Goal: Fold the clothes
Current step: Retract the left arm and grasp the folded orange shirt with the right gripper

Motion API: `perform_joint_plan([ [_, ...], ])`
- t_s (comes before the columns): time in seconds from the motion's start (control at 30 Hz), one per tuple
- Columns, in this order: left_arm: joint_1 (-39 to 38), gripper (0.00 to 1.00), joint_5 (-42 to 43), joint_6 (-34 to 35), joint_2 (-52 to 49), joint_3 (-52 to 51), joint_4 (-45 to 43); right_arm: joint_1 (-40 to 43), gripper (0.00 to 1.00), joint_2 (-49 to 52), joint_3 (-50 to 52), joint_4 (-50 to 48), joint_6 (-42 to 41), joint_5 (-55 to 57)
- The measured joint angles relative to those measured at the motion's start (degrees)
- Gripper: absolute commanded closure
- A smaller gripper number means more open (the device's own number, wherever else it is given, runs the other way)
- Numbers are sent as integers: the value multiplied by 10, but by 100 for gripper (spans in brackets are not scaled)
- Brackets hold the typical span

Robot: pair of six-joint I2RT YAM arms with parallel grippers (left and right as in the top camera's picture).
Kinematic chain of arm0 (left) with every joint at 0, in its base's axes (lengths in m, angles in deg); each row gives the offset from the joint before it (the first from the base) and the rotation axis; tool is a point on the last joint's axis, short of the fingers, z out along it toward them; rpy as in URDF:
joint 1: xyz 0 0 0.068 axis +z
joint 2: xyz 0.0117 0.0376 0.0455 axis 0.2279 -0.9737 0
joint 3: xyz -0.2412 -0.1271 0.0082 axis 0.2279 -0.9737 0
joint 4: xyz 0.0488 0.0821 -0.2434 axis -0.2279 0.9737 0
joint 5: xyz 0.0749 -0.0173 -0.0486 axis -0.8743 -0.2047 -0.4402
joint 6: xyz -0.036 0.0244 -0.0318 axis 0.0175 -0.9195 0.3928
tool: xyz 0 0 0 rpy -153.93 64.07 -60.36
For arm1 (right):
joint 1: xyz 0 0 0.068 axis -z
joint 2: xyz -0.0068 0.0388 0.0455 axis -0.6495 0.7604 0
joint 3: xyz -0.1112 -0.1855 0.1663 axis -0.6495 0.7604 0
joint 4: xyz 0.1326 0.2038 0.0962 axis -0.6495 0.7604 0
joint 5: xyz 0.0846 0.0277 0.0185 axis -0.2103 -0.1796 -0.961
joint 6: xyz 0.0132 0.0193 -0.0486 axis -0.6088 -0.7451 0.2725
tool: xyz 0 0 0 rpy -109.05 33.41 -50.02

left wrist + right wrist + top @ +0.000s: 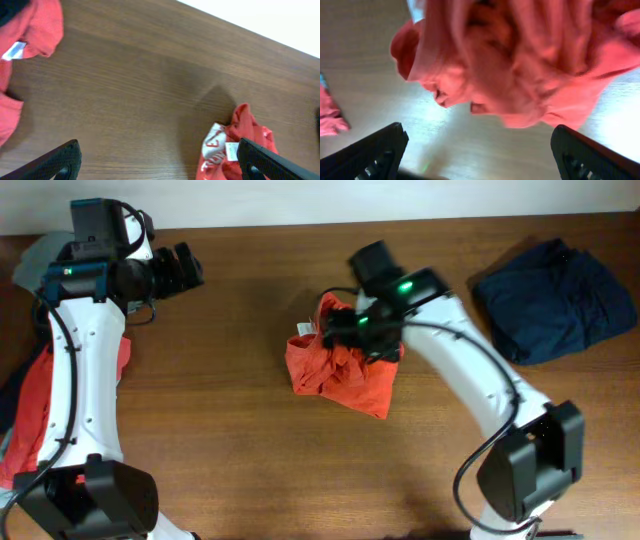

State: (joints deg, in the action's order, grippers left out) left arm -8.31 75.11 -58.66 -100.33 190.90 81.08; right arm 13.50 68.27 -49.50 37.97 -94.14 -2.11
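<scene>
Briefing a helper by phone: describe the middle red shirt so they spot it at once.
On the wooden table, look at the centre, under the right gripper. The crumpled orange-red shirt lies there, showing a white tag; the other red shirt is at the left edge, the navy garment far right.

Likely a robotics lab: two robot arms (75, 380) stand at a plain wooden table (230, 430).
</scene>
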Motion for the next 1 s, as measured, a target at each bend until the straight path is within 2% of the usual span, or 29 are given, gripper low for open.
perform_joint_plan([
  [0.27,0,1,-27,0,0,0,1,-98,11,12,0,-112,-68,102],
  [0.4,0,1,-30,0,0,0,2,-99,19,49,0,-170,-51,124],
  [0.63,0,1,-30,0,0,0,14,-92,22,105,1,-168,-1,137],
  [0.67,0,1,-30,0,0,0,14,-90,25,106,1,-167,6,139],
  [0.7,0,1,-30,0,0,0,14,-89,31,107,1,-167,12,141],
  [0.73,0,1,-30,0,0,0,14,-88,43,107,1,-167,17,142],
  [0.8,0,1,-30,0,0,0,14,-87,81,107,1,-167,25,144],
  [0.9,0,1,-30,0,0,0,14,-85,96,107,1,-160,26,145],
  [1.0,0,1,-30,0,0,0,14,-85,96,107,1,-141,31,145],
])
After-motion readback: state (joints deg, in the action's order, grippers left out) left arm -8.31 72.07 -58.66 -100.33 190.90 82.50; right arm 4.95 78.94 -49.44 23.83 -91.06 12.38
